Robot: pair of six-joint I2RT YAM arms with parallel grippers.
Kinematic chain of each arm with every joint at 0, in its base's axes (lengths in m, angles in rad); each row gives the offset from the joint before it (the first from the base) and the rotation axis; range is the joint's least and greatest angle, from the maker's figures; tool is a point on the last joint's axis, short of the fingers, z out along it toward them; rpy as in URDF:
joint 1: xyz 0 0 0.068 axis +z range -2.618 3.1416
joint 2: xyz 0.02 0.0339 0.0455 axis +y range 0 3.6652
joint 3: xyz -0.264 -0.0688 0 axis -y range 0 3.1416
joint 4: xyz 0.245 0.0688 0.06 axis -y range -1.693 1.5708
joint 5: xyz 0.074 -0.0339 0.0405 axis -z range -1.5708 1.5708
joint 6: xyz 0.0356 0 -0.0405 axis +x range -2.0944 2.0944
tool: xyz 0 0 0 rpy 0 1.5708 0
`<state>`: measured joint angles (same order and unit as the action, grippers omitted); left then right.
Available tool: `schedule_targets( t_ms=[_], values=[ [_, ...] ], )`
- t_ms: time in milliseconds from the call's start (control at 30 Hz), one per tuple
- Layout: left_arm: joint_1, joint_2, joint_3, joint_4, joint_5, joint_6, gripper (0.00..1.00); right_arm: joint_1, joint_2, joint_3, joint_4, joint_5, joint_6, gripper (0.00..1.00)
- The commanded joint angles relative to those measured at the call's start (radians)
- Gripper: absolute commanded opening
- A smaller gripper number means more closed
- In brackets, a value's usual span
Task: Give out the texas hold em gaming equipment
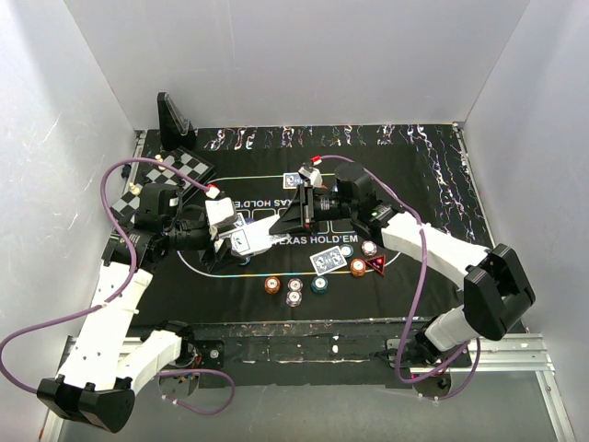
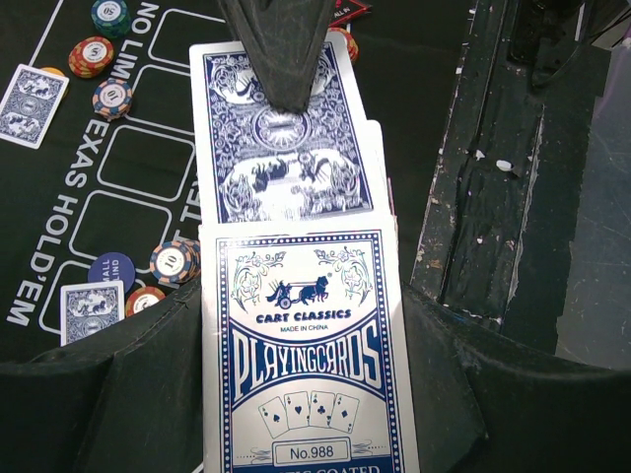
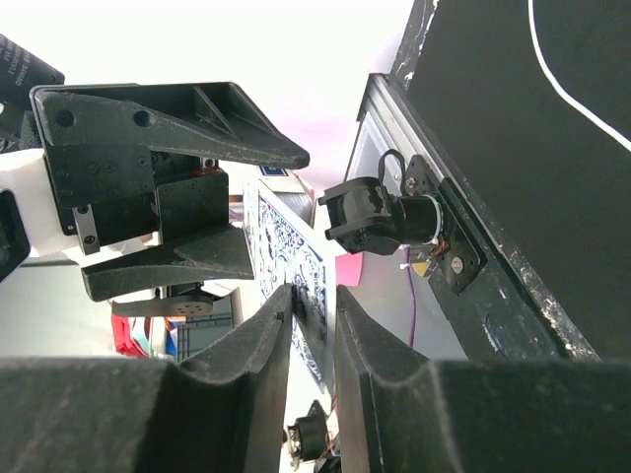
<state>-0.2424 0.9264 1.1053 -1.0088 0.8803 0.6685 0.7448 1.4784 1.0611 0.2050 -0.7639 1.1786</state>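
My left gripper (image 2: 304, 335) is shut on a blue-and-white playing card box (image 2: 301, 365), held above the mat's left part (image 1: 245, 241). A patterned-back card (image 2: 286, 168) sticks out of the box's end. My right gripper (image 1: 294, 214) meets it from the right; one of its fingers (image 2: 281, 49) lies over that card. In the right wrist view the card (image 3: 291, 246) stands edge-on between the jaws of the right gripper (image 3: 314, 298), against the right finger, with a thin gap to the left one. Dealt cards (image 1: 329, 262) (image 1: 293, 180), poker chips (image 1: 294, 285) and a red triangle marker (image 1: 375, 266) lie on the mat.
The black hold'em mat (image 1: 423, 203) covers the table. A chessboard (image 1: 189, 166) with pieces sits at the back left beside a black stand (image 1: 173, 120). More chips (image 2: 91, 56) (image 2: 175, 261) and cards (image 2: 35, 103) (image 2: 91, 310) lie below the left gripper. White walls enclose three sides.
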Motion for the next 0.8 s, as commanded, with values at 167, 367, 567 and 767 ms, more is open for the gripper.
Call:
schedule_targets(
  t_ms=[167,367,567,767],
  values=[
    [0.0,-0.02,0.016,0.038,0.046,-0.007,0.14,-0.059,-0.07,-0.033,-0.038,-0.009,-0.034,0.14],
    [0.0,-0.027,0.008,0.039,0.045,-0.006,0.13,-0.116,-0.102,-0.017,-0.075,-0.021,-0.048,0.03],
    [0.002,-0.032,0.005,0.032,0.042,-0.001,0.13,-0.189,-0.096,0.045,-0.105,-0.041,-0.065,0.01],
    [0.002,-0.038,0.007,0.022,0.042,0.0,0.13,-0.213,0.089,0.181,-0.084,-0.067,-0.065,0.01]
  ],
)
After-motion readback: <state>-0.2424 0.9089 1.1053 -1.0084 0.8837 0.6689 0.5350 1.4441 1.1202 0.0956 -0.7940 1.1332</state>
